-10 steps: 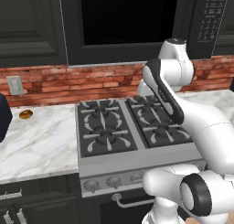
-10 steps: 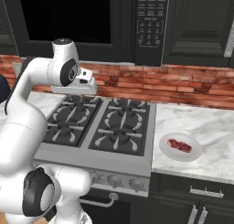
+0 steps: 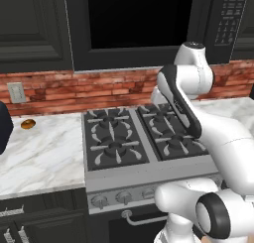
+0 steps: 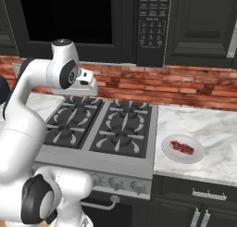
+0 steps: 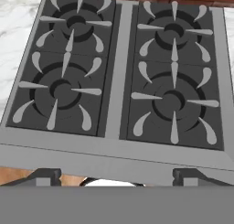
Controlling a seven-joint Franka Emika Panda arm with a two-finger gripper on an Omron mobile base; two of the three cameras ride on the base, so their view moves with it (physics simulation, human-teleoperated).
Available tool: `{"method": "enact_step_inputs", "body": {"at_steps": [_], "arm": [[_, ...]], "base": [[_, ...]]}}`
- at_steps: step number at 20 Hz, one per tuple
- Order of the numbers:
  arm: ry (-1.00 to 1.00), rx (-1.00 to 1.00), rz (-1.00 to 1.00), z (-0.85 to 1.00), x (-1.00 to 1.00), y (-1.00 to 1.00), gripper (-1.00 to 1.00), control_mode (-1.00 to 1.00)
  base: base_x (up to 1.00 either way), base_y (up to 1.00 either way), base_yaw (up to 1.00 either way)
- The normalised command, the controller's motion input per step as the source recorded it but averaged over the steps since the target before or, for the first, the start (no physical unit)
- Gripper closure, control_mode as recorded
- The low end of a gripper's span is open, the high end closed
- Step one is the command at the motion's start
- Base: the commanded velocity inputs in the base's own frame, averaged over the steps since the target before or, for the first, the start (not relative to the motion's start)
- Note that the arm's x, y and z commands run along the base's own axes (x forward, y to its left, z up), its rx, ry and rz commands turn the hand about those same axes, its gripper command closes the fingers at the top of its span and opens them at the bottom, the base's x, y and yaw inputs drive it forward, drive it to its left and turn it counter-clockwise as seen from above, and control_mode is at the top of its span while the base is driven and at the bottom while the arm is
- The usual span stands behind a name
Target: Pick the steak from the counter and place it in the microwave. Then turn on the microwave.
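Claw: my two dark fingertips (image 5: 112,176) stand wide apart at the near edge of the hand view, holding nothing; I read this as ready for a first grasp.
Below the claw: the grey four-burner stovetop with black grates (image 5: 121,77) lies under my hand, so I hang over the cooker and not over the meat.
Arm: my white arm (image 4: 69,78) is folded high above the left burners.
Steak: the small flat dark-red slab of raw meat (image 4: 182,147) lies on a round white plate (image 4: 196,155), well apart from my claw, to the right.
Counter: the white marble slab with grey veining (image 4: 208,129) carries that plate, right of the cooker.
Microwave: the large black boxy oven (image 4: 88,22) hangs above the cooker, its button keypad (image 4: 152,20) on the right; its door looks shut.
Other: a small orange-brown roundish item (image 3: 28,123) sits far left, not my concern.
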Motion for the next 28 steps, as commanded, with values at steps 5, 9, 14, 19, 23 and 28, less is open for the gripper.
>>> {"method": "enact_step_inputs", "body": {"at_steps": [5,9,14,19,23,28], "arm": [[-0.17,0.0,-0.01,0.09,-0.15,-0.1,-1.0,-1.0],[-0.1,0.03,-0.05,0.13,-0.15,-0.13,-1.0,-1.0],[-0.07,0.01,-0.03,0.19,-0.12,-0.22,-1.0,-1.0],[-0.01,0.02,-0.05,0.25,-0.1,-0.23,-1.0,-1.0],[0.0,0.0,0.0,0.33,-0.13,-0.27,-1.0,-1.0],[-0.04,0.0,0.0,0.34,-0.13,-0.22,-1.0,-1.0]], "base": [[0.0,0.0,0.0],[0.0,0.0,0.0],[0.0,0.0,0.0],[0.0,0.0,0.0],[0.0,0.0,0.0],[0.0,0.0,0.0]]}}
